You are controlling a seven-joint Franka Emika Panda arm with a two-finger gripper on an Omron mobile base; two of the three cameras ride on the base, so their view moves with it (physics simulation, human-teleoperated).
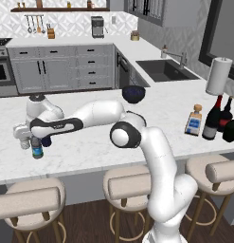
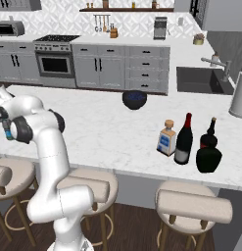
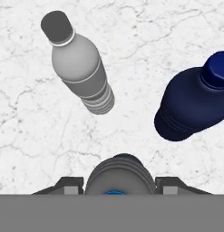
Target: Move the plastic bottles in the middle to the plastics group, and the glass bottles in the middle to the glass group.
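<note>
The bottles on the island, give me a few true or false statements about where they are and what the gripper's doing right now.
1. The gripper is shut on the water bottle. True.
2. The dark-blue bottle lies on its side. False: it stands upright.
3. The square bottle stands beside a wine bottle. True.
4. The bowl sits in the sink. False: it is on the island.
</note>
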